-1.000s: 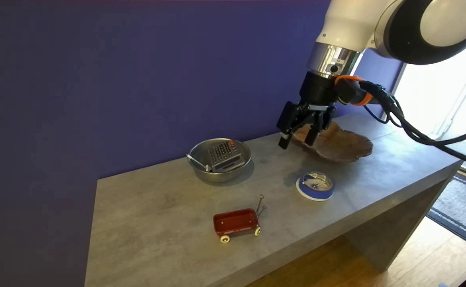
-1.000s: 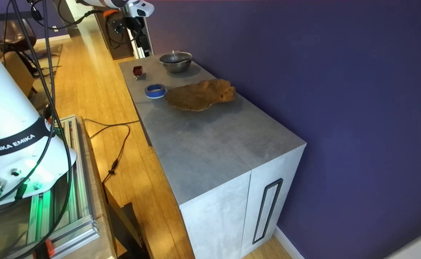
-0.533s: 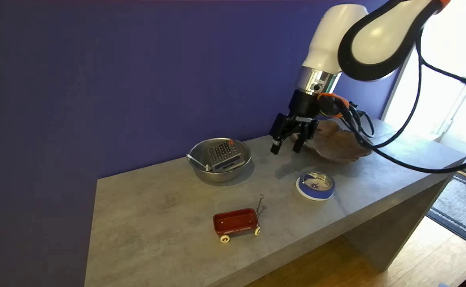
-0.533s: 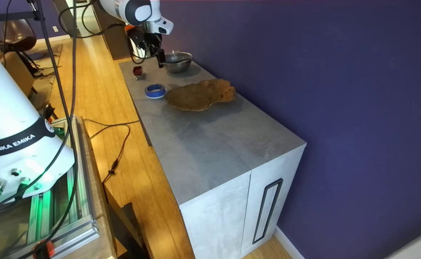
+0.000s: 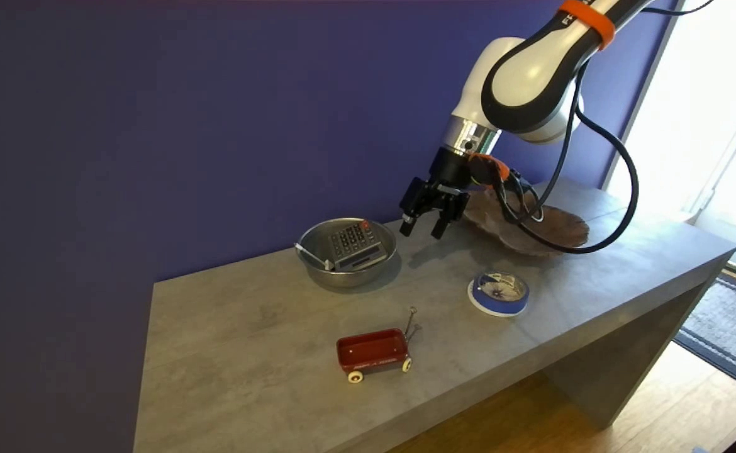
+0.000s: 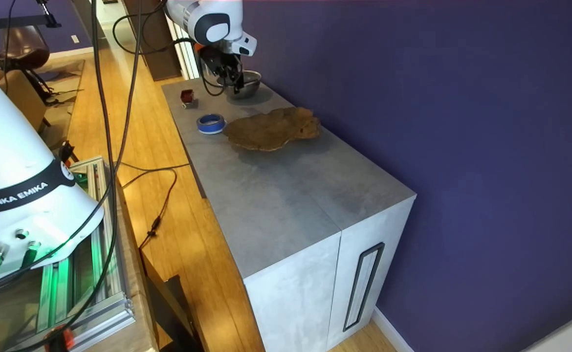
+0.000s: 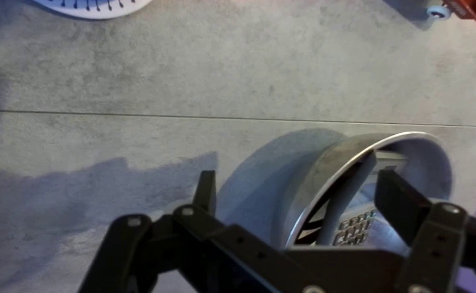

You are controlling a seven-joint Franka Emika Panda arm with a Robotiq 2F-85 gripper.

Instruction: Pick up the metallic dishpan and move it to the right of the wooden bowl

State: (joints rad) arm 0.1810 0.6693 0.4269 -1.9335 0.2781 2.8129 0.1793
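In an exterior view, the black two-finger claw [image 5: 423,228] is hanging above the grey stone-like table [image 5: 236,358], and its fingers [image 5: 442,225] are standing apart. The round silver-grey metal bowl [image 5: 350,280] is standing near it, between eight and nine o'clock from the claw. Inside this bowl a grey rectangular calculator [image 5: 358,245] is leaning, and a thin white stick [image 5: 312,256] is resting on the rim at nine o'clock. From the metal bowl, the wide shallow light-brown wooden dish [image 5: 560,223] is lying well apart near three o'clock, the small round blue-and-white dish [image 5: 505,306] is sitting between three and four o'clock, and the small red toy wagon [image 5: 373,352] is standing between five and six o'clock.

In an exterior view, the white robot base [image 6: 46,222] is standing at nine o'clock. The claw is covering a part of the metal bowl. The wooden dish is lying at five o'clock from that bowl.

In the wrist view, the fingers are standing wide apart: one is showing outside the rim of the metal bowl, the other over its hollow. I cannot tell how high above it they are hanging.
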